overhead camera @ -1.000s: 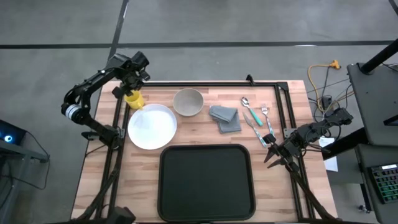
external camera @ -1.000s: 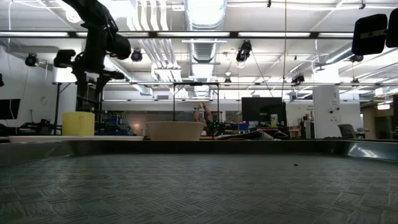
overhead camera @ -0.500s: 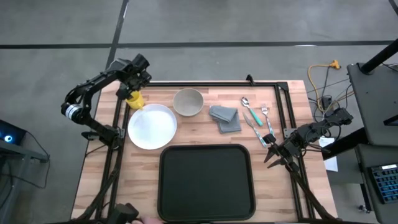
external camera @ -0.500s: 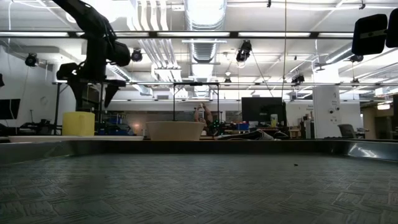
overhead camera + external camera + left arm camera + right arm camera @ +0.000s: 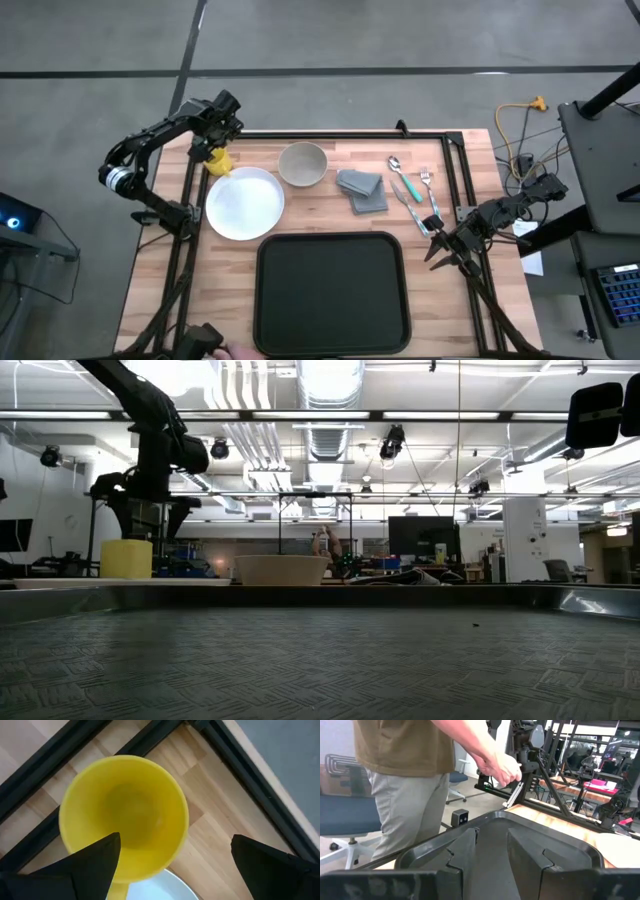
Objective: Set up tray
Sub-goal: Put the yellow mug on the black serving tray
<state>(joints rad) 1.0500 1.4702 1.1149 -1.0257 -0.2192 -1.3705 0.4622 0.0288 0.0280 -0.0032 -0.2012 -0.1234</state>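
Step in hand: judged, taking the yellow plastic cup, upper left of the high view, beside the round white plate.
Left gripper: over the cup, fingers spread wide, gripping nothing.
Doing it well: lower straight so one finger goes inside the rim, close gently, lift clear of the plate.
Right gripper: waits at right edge, fingers slightly apart, holding nothing.
Tray: large flat black rectangular tray, lower centre, rounded corners, raised rim, bare.

yellow cup half hidden under left gripper, person cut off at picture's top
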